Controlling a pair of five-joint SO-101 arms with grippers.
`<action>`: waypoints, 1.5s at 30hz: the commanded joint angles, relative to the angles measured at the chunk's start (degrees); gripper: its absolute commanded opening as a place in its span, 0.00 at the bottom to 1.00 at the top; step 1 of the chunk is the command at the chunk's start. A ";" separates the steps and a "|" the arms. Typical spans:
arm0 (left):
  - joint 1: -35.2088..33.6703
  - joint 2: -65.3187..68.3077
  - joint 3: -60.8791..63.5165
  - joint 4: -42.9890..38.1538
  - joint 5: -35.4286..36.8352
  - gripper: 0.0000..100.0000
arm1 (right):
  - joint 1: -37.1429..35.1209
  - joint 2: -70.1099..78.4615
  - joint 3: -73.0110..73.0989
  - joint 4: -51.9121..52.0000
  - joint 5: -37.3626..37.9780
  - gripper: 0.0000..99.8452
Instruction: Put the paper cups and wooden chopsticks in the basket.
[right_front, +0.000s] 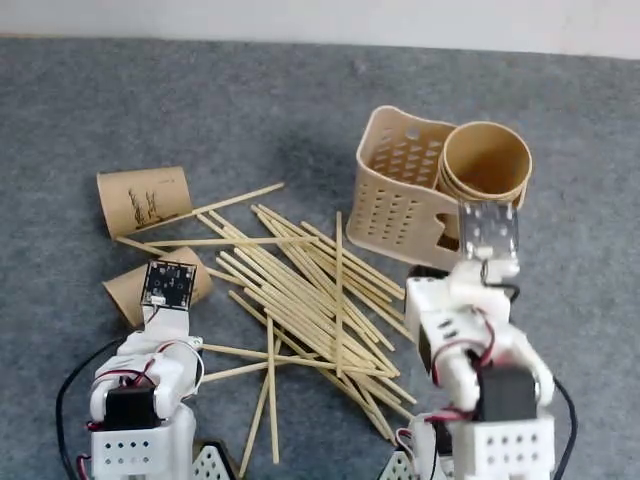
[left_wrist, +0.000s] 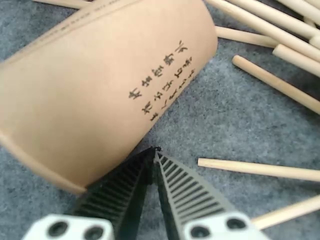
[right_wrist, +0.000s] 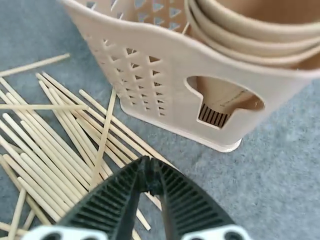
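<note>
**Both grippers closed; two cups and all chopsticks on the carpet**

The left gripper (left_wrist: 156, 151) has its jaws pressed together and holds nothing. Its tips sit at the side wall of the near cup (left_wrist: 100, 90), which lies on its side at the near left. Whether they touch the wall cannot be told. The far cup (right_front: 145, 200) also lies on its side, just beyond the near cup, with a few stick ends between the two.

The chopsticks (right_front: 310, 290) lie in a loose crossed heap in the middle. The heap runs from the cups across to the near-left corner of the basket (right_front: 400, 195), and stray sticks trail near, between the arm bases.

The basket stands upright at the far right. Nested cups (right_front: 487, 160) sit in its right end, rims above its edge.

The right gripper (right_wrist: 149, 170) is closed and holds nothing, just near of the basket's handle cut-out. A strip of grey carpet (right_front: 250, 110) shows between its tips and the wall.
</note>
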 joint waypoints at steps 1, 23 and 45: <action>-0.48 -0.31 1.10 0.44 0.35 0.01 | -0.75 -9.71 4.62 -3.47 -0.35 0.01; -1.98 -0.48 -8.84 0.88 0.18 0.01 | -0.66 -27.56 20.97 -9.45 -0.79 0.01; -16.13 11.12 -35.21 4.48 -17.23 0.13 | -0.57 -27.56 25.80 -14.64 -0.26 0.01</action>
